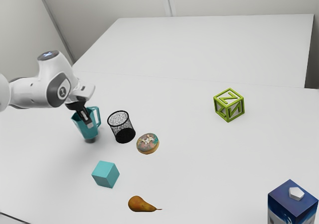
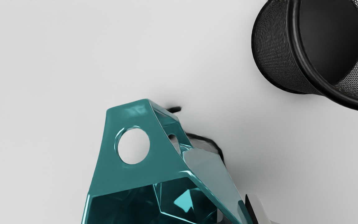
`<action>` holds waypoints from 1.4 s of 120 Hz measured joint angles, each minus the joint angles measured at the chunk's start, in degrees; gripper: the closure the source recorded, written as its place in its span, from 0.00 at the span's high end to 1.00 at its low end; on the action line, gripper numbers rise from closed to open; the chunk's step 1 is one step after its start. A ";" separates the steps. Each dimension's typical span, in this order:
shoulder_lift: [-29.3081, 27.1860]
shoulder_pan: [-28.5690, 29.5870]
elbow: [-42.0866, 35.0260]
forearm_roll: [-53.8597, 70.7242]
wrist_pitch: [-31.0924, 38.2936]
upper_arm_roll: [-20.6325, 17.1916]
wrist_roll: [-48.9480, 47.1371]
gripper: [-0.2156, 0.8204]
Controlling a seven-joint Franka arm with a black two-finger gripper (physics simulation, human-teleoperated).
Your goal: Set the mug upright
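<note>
As the end effector [image 1: 89, 122] grips the mug [image 1: 92, 133], green "N" block [image 1: 230, 105]

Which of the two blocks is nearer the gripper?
The plain teal cube, near the pear; the green-framed letter block sits much farther off.

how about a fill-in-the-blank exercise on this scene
The mug at the claw is tilted, not ____. The round pastry beside the black mesh cup is a ____. The brown fruit is a ____. The cap on the blue carton is ____.

Missing words: upright; donut; pear; white
</note>
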 joint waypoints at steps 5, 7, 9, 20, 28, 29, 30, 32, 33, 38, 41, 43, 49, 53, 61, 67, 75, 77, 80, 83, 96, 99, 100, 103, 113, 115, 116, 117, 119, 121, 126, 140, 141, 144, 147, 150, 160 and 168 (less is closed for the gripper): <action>-0.02 -0.41 -0.14 0.28 0.60 0.06 -1.20 0.03; -0.02 -0.61 -0.25 0.37 0.83 0.12 -1.67 0.03; -0.03 -0.82 -0.35 0.45 1.05 0.19 -2.13 0.03; -0.03 -1.73 -0.99 0.75 2.11 0.39 -4.55 0.03; -0.03 -2.28 -1.57 0.88 2.77 0.48 -6.21 0.03; -0.03 -2.34 -1.63 0.89 2.84 0.49 -6.41 0.03; -0.02 -2.39 -1.68 0.91 2.92 0.50 -6.61 0.03; 0.00 -2.49 -1.80 0.93 3.07 0.51 -6.99 0.03; 0.01 -2.54 -1.86 0.94 3.14 0.51 -7.18 0.03; 0.07 -2.76 -2.09 1.03 3.44 0.53 -8.09 0.03; 0.14 -2.85 -2.20 1.10 3.62 0.53 -8.61 0.03; 0.19 -2.90 -2.29 1.15 3.75 0.53 -8.95 0.03; 0.32 -3.00 -2.49 1.33 4.06 0.52 -9.90 0.03; 0.36 -3.08 -2.57 1.55 4.25 0.58 -10.51 0.03; 0.40 -3.47 -2.89 1.87 4.58 1.06 -11.67 0.03; 0.40 -3.42 -3.03 2.03 4.80 1.23 -12.46 0.03; 0.41 -3.17 -3.11 2.14 5.00 1.36 -13.43 0.03; 0.43 -3.08 -3.12 2.15 5.04 1.37 -13.65 0.04; 0.45 -2.89 -3.14 2.11 5.07 1.34 -13.91 0.08; 0.47 -2.67 -3.13 2.00 5.06 1.28 -14.07 0.13; 0.48 -2.02 -3.08 1.71 5.01 1.19 -14.68 0.37; 0.48 -1.92 -3.06 1.67 5.00 1.19 -14.79 0.42; 0.48 -1.90 -3.05 1.66 4.99 1.19 -14.83 0.43; 0.48 -1.84 -3.01 1.63 4.97 1.18 -14.94 0.47; 0.48 -1.87 -2.77 1.57 4.81 1.19 -15.28 0.57; 0.48 -1.90 -2.70 1.56 4.77 1.19 -15.34 0.59; 0.48 -1.92 -2.67 1.56 4.75 1.19 -15.37 0.60; 0.48 -1.95 -2.63 1.56 4.74 1.19 -15.40 0.61; 0.48 -2.00 -2.55 1.55 4.70 1.19 -15.46 0.62; 0.49 -2.06 -2.48 1.54 4.67 1.18 -15.52 0.63; 0.46 -2.27 -2.29 1.53 4.60 1.20 -15.66 0.66; 0.21 -2.98 -0.88 1.51 3.99 1.26 -16.01 0.72; 0.16 -3.03 -0.70 1.51 3.88 1.26 -16.04 0.72; 0.06 -3.18 -0.21 1.51 3.51 1.26 -16.11 0.73; -0.04 -3.33 0.42 1.52 3.03 1.26 -16.19 0.73; -0.11 -3.47 0.92 1.53 2.55 1.27 -16.26 0.74; -0.41 -3.90 2.86 1.63 0.73 1.27 -16.47 0.76; -0.79 -4.26 5.71 1.71 -1.69 1.27 -16.66 0.77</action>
